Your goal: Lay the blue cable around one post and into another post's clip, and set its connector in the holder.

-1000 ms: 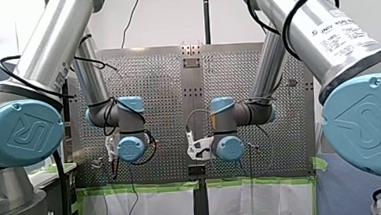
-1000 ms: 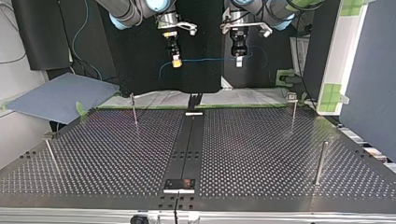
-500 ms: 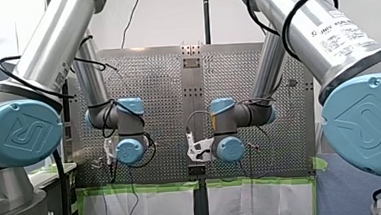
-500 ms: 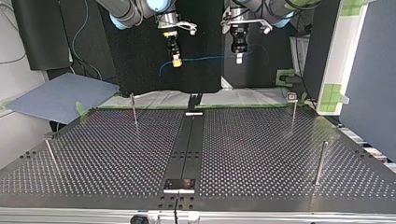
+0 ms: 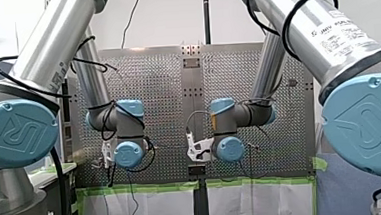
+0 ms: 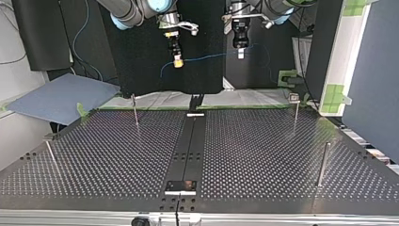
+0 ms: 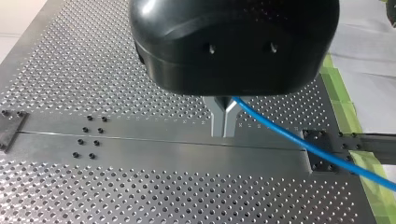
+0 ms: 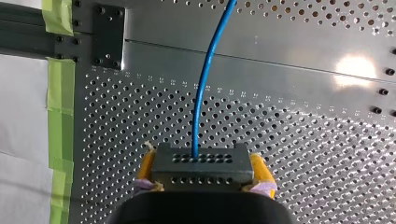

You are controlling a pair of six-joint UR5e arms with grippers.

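The blue cable (image 6: pixel 211 56) hangs in the air between my two grippers, above the table's far edge in the top view. My right gripper (image 6: pixel 177 60), with yellow pads (image 8: pixel 259 170), is shut on the cable's dark grey connector (image 8: pixel 201 168); the cable (image 8: pixel 205 93) leaves its front face. My left gripper (image 6: pixel 240 52) has its metal fingers (image 7: pixel 224 122) shut on the cable (image 7: pixel 289 135), which trails off to one side. Past the left gripper a slack loop (image 6: pixel 267 59) droops. Thin posts (image 6: pixel 135 110) (image 6: pixel 295 114) stand near the far edge. Both grippers are well above them.
Two more posts (image 6: pixel 322 165) (image 6: pixel 51 159) stand near the perforated table's (image 6: pixel 263 155) side edges. A dark strip (image 6: pixel 190 141) runs down the middle to a small black plate (image 6: pixel 180 187) at the near edge. A grey mat (image 6: pixel 61 96) lies beyond the top view's left corner.
My left gripper has risen in the top view and shifted left in the front view, lifting its end of the cable. My right gripper has stayed put.
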